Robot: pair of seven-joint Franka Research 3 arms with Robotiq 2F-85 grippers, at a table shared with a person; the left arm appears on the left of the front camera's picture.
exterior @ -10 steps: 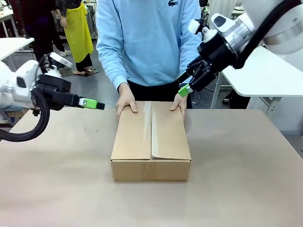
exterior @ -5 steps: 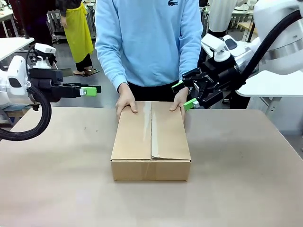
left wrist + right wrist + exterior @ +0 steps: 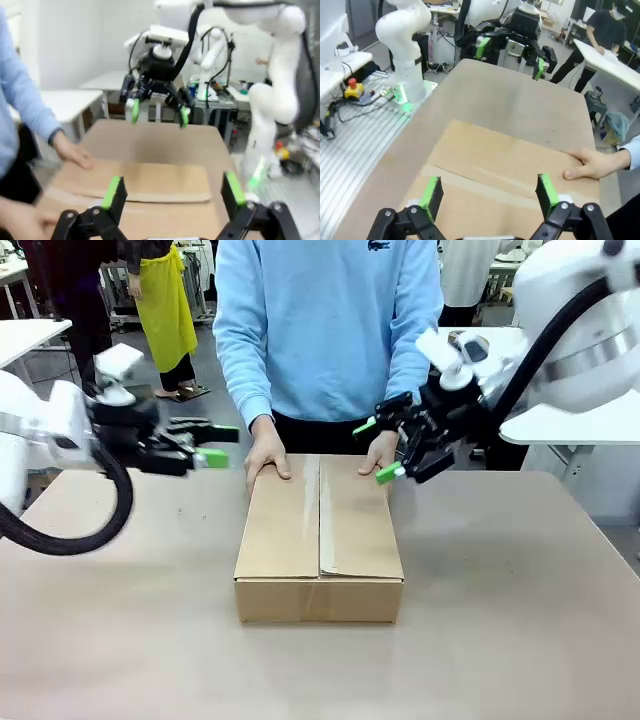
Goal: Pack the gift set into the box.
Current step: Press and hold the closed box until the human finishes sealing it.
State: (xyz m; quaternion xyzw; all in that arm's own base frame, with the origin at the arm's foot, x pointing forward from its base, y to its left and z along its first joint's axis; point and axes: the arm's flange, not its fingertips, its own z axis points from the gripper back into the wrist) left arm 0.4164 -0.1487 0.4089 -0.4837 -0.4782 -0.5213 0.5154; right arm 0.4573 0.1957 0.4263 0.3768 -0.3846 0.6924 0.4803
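- While the box (image 3: 320, 530) stays put at the middle of the table (image 3: 520, 590) with its flaps folded shut, both arms have been brought in toward its 12 o'clock end within the last second.
- The left gripper (image 3: 220, 444) has been swung inward and is now held off the box's 10 o'clock corner, clear of the cardboard, its jaws spread with nothing between them.
- The right gripper (image 3: 377, 450) has been lowered from high at 2 o'clock to the 1 o'clock corner, jaws likewise parted and empty (very close to the person's hand (image 3: 379, 445) resting there).
- The person's other hand (image 3: 266, 458) is kept flat on the far edge at 11 o'clock, unmoved.
- An approach is judged to be under way, with no grip yet taken on any flap.
- The inside is closed off by the flaps, so it cannot be told whether the gift set already lies within.
- A pale strip is seen along the centre seam, and it cannot be made out whether it is tape.
- The left arm is smeared by motion, and contact between the right gripper's lower finger and the hand or box cannot be judged.
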